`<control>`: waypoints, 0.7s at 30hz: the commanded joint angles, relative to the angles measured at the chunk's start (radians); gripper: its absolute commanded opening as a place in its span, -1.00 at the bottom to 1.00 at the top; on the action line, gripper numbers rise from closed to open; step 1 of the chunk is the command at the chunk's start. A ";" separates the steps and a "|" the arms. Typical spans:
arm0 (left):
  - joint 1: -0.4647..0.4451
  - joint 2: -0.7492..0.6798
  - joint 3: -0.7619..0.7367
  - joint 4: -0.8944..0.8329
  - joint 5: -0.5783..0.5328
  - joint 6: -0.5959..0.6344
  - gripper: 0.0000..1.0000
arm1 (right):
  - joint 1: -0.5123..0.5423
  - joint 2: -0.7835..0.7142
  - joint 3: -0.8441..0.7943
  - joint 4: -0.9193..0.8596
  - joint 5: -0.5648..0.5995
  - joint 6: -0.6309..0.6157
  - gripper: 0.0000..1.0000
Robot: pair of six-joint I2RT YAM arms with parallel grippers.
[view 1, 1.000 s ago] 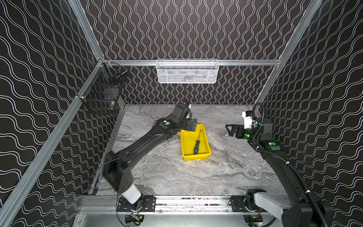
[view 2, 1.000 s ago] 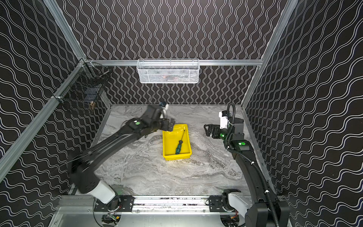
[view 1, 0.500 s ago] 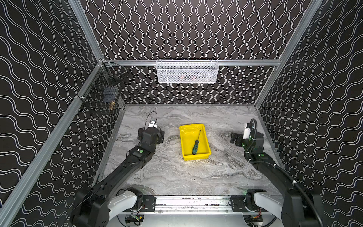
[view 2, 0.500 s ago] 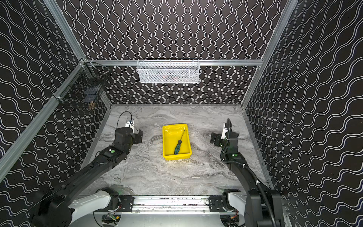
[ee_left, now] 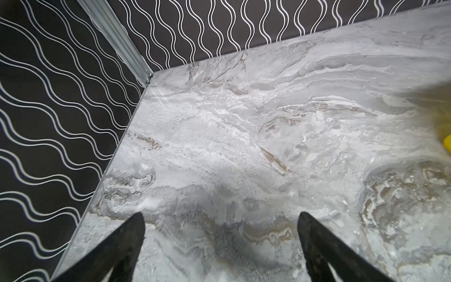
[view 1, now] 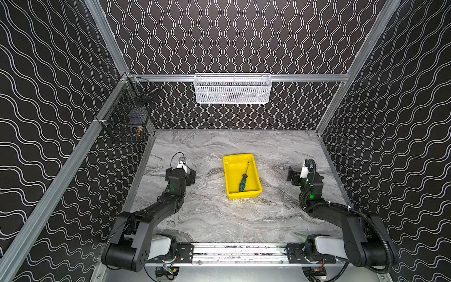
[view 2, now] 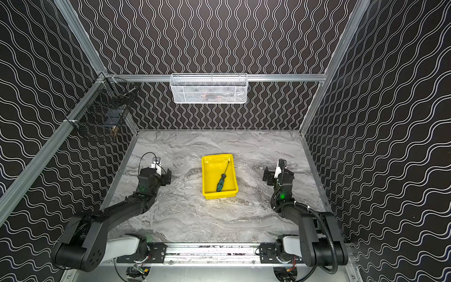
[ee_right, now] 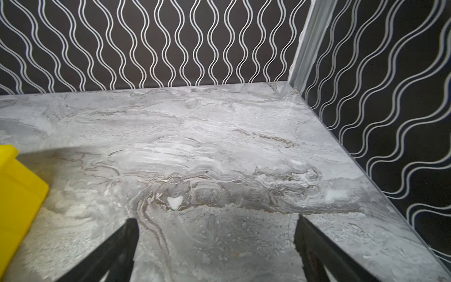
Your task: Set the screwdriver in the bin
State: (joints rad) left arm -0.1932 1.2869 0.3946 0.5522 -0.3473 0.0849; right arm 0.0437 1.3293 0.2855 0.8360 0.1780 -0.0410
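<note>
1. Judged from how things lie, the task looks finished: the screwdriver (view 1: 244, 179) lies flat on the floor of the bin (view 1: 230, 171), wholly inside its walls. Both top views show this.
2. The screwdriver lies on a slant. Its teal-green and black handle is by the bin's near wall, and its thin shaft points toward the bin's far right corner.
3. The left gripper (ee_left: 219, 218) is over the table (view 1: 207, 219), left of the bin and well apart from it. Its fingers (ee_left: 127, 239) are spread wide with only bare marble between them, so it holds nothing.
4. The right gripper (ee_right: 214, 221) is right of the bin, also well apart. Its fingers (ee_right: 122, 241) are likewise released and empty, and a corner of the bin shows at the edge of its wrist view.
5. Nothing seems left to do beyond, at most, the arms settling to rest. No tool lies on the table outside the bin.
6. Count of the task's things: one screwdriver and one yellow bin.
7. Count of the rig: two arms, each with one gripper of two fingers.
8. Count of the rest: one white mesh basket (view 1: 233, 89) hangs on the wall beyond the bin. One black wire basket (view 1: 127, 117) hangs beyond the bin and to its left. Their contents are too dim to tell.
</note>
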 commanded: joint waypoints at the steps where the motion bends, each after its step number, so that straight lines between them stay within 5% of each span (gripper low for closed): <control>1: 0.013 0.002 -0.009 0.099 0.031 0.020 0.98 | -0.012 0.044 -0.019 0.183 0.010 0.001 0.99; 8: 0.025 0.020 -0.039 0.181 0.066 0.023 0.98 | -0.043 0.227 -0.071 0.468 -0.029 0.019 0.99; 11: 0.033 0.044 -0.046 0.214 0.063 0.021 0.98 | -0.056 0.197 -0.040 0.355 -0.051 0.039 0.99; 21: 0.065 0.137 -0.059 0.331 0.115 0.007 0.98 | -0.087 0.210 -0.048 0.392 -0.120 0.039 0.99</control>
State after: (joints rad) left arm -0.1375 1.4109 0.3359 0.8124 -0.2546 0.0883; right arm -0.0414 1.5375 0.2379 1.1637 0.0883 -0.0071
